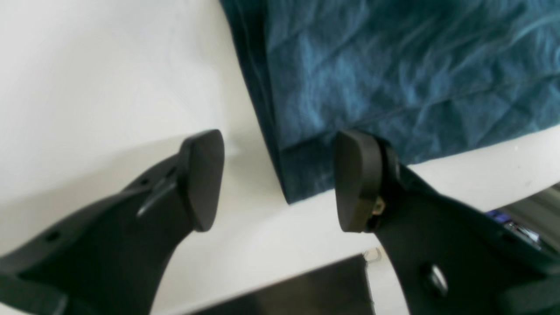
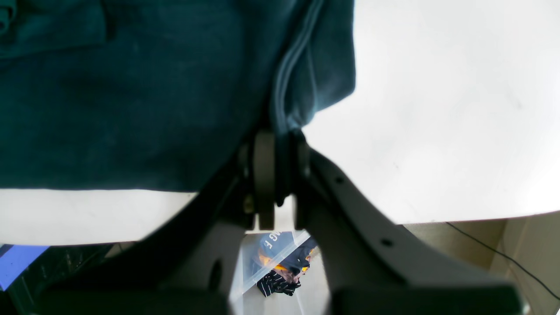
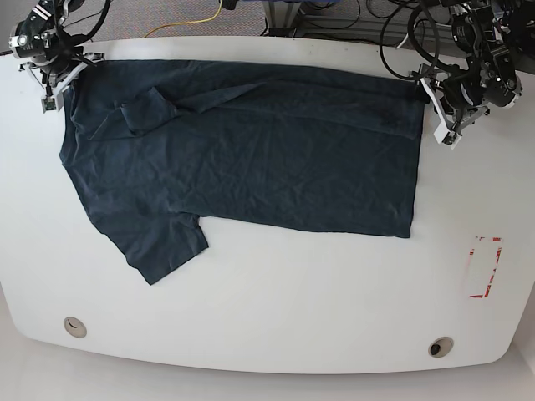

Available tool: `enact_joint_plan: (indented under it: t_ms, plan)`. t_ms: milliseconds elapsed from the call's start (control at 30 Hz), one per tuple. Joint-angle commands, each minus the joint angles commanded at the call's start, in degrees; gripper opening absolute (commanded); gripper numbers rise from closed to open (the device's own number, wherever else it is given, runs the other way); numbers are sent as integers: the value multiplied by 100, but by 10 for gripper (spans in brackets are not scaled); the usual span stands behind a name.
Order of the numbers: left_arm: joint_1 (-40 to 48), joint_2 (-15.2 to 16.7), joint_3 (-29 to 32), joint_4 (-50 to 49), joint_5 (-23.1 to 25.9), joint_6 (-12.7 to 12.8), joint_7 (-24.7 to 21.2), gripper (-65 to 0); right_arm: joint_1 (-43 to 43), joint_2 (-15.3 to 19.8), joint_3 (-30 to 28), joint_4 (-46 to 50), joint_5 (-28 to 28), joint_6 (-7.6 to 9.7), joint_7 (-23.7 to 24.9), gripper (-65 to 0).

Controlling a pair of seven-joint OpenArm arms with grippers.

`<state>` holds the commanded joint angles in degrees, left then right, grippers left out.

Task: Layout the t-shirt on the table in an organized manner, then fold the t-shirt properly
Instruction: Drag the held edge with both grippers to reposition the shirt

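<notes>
Across the far half of the white table the dark navy t-shirt lies spread out flat and wrinkled, its hem toward the red tape rectangle and one sleeve reaching toward the near edge, on the side of the grommet hole farthest from the tape. At the shirt's far shoulder corner, the right claw is clamped on a bunched fold of the fabric, pads pressed together around it. By the shirt's far hem corner, the left claw hangs with its two black pads spread wide apart, holding nothing; that corner lies on the table between them. A second grommet hole sits near the tape mark.
</notes>
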<state>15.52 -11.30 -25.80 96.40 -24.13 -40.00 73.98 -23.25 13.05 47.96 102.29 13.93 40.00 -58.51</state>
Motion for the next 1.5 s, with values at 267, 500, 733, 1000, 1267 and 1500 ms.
enact_joint_plan:
  t_ms: [267,500,733,1000,1267,1500]
  plan:
    - [9,-18,308,-79,9,0,-193,-279,0,0,0,0,0,0,0,-595]
    - [97,0,343,-79,9,0,-176,-394,0,0,18,9,0,0,0,-595]
    - [141,-9,352,-79,9,0,-176,-481,0,0,35,18,0,0,0,-595]
    - [290,-18,352,-70,9,0,-176,-589,0,0,35,18,0,0,0,-595]
    - [457,-167,308,26,0,0,-185,-628,0,0,26,18,0,0,0,-595]
    - [747,-185,255,431,0,0,-176,-628,-44,0,44,26,0,0,-18,-595]
